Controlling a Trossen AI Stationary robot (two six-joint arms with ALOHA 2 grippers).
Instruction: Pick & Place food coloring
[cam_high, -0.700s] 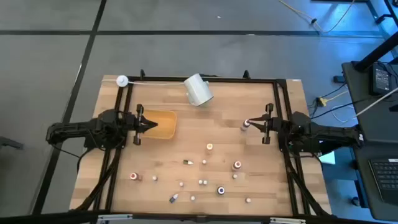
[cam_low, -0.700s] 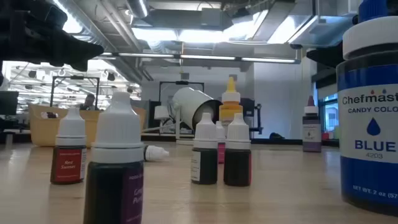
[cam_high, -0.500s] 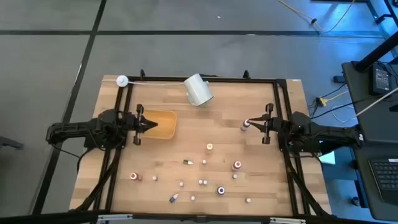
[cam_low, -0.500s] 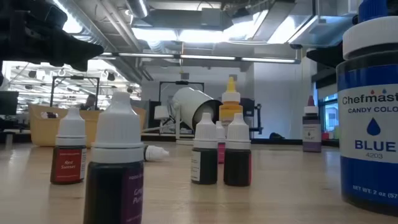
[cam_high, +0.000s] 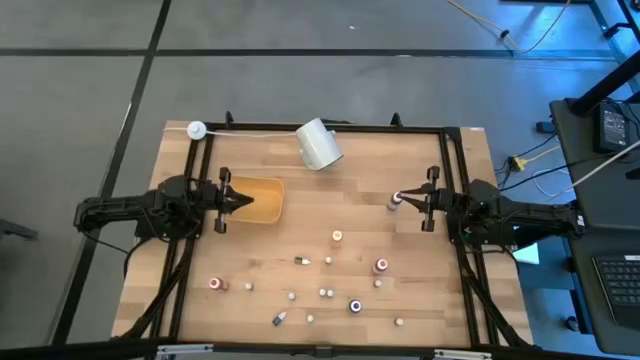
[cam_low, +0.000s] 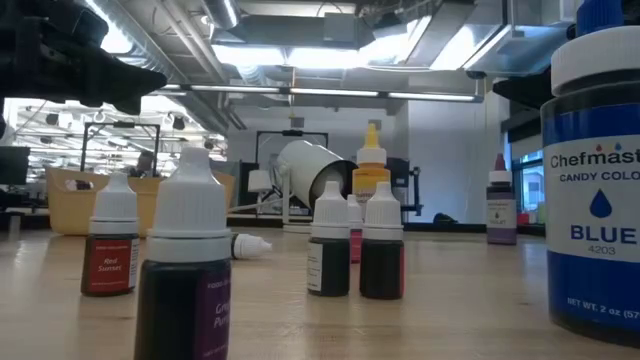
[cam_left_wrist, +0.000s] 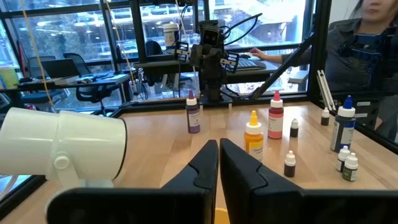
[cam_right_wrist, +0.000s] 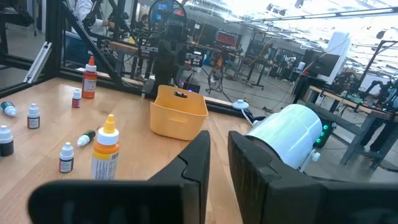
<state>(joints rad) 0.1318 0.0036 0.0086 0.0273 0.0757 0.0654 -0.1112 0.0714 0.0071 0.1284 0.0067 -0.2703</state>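
The desk (cam_high: 400, 160) carries a white lamp with a tilted head beyond both arms. The left gripper (cam_high: 240, 199), pressed together, hovers over the empty yellow tray (cam_high: 262, 199). The right gripper (cam_high: 402, 198), partly open and empty, has food coloring bottles (cam_high: 337, 237) scattered nearby; it should spread before descending squarely over one cap.

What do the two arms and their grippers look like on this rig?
Both arms are dark, near-black, jointed assemblies with chunky housings, one at each side of the table. The left gripper and right gripper each end in two flat, matte black tapered fingers. Thin dark cables run from each arm base across the wood.
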